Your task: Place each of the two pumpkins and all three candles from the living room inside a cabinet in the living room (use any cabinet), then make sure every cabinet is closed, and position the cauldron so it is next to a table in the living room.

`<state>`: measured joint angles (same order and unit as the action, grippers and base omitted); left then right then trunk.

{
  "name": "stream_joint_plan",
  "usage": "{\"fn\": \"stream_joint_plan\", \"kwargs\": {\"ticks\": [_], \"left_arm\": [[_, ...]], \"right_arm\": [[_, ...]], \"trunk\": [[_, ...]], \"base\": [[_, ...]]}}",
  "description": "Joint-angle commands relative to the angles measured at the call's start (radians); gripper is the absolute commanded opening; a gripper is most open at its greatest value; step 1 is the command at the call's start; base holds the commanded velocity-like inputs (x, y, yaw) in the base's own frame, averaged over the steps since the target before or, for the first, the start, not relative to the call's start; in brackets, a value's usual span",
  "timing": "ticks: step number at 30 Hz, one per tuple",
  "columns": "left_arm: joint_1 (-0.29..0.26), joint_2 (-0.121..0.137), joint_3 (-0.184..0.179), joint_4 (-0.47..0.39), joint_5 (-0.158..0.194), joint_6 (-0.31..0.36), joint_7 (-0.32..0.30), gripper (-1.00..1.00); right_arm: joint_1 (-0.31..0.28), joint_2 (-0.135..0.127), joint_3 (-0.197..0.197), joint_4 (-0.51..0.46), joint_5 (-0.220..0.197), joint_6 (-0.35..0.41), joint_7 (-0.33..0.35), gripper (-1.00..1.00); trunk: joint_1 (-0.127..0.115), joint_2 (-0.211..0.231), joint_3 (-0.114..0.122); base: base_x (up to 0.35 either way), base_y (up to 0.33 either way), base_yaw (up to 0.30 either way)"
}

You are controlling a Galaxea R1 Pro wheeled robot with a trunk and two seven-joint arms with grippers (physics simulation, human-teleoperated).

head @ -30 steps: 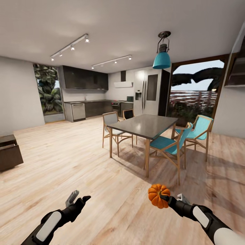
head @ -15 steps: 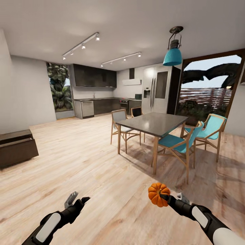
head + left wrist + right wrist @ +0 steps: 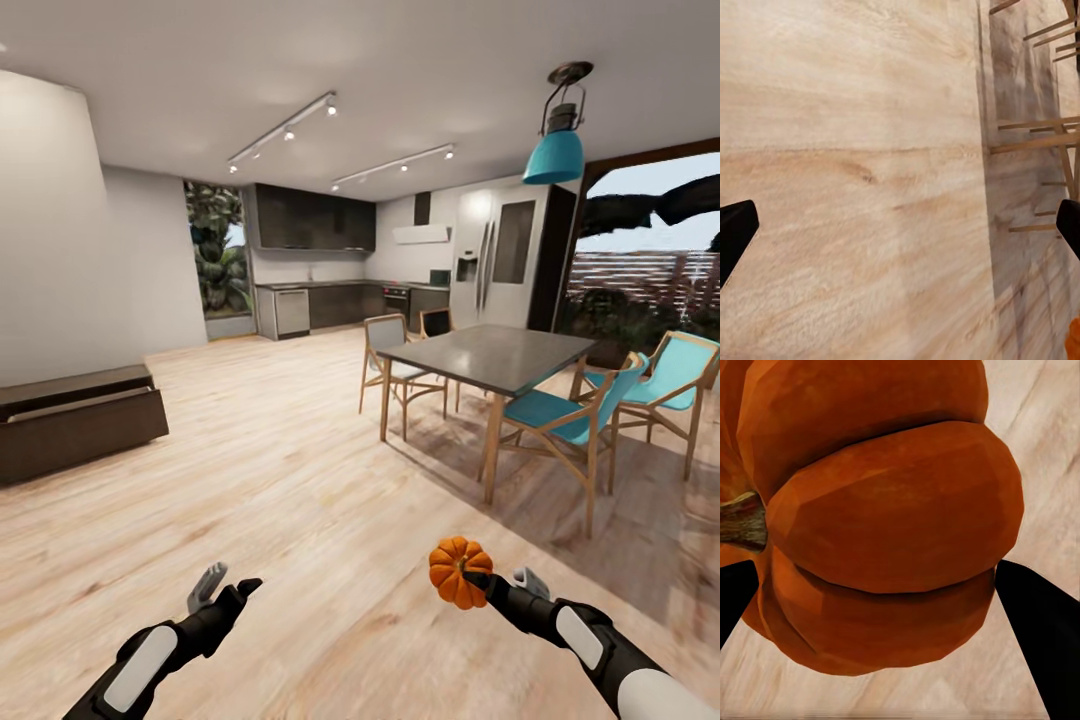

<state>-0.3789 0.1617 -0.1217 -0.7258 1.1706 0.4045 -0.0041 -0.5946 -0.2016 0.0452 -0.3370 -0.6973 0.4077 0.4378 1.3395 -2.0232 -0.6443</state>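
Meanwhile, the view has swung left, revealing more cabinet [image 3: 80, 425]; right gripper [image 3: 478, 583] still clamps pumpkin [image 3: 456, 571].

cabinet [image 3: 75, 420] left, dining table [image 3: 495, 355] right

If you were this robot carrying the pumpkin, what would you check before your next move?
1. Pumpkin held between the right gripper fingers: ok.
2. Left gripper free, open, nothing in it: ok.
3. Cabinet in sight, far left across the wood floor: ok.
4. A drawer open to receive the pumpkin: cannot tell from here.
5. Floor path toward the cabinet free of obstacles: ok.
6. Dining table and chairs off to the right, away from that path: ok.
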Motion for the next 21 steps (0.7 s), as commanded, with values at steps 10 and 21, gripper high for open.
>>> {"fn": "stream_joint_plan", "kwargs": {"ticks": [10,21], "left_arm": [[-0.001,0.0,0.012,0.047,0.004,0.0,-0.004,1.0],[-0.002,-0.001,0.016,0.052,0.004,0.0,-0.005,1.0]], "right_arm": [[-0.001,0.0,0.001,-0.001,-0.015,0.004,0.0,-1.0],[-0.001,0.001,0.004,0.0,-0.014,0.003,0.0,-1.0]], "trunk": [[0.0,-0.001,-0.007],[0.0,-0.001,-0.016]], "base": [[0.223,0.011,0.087],[0.05,-0.01,0.202]]}}
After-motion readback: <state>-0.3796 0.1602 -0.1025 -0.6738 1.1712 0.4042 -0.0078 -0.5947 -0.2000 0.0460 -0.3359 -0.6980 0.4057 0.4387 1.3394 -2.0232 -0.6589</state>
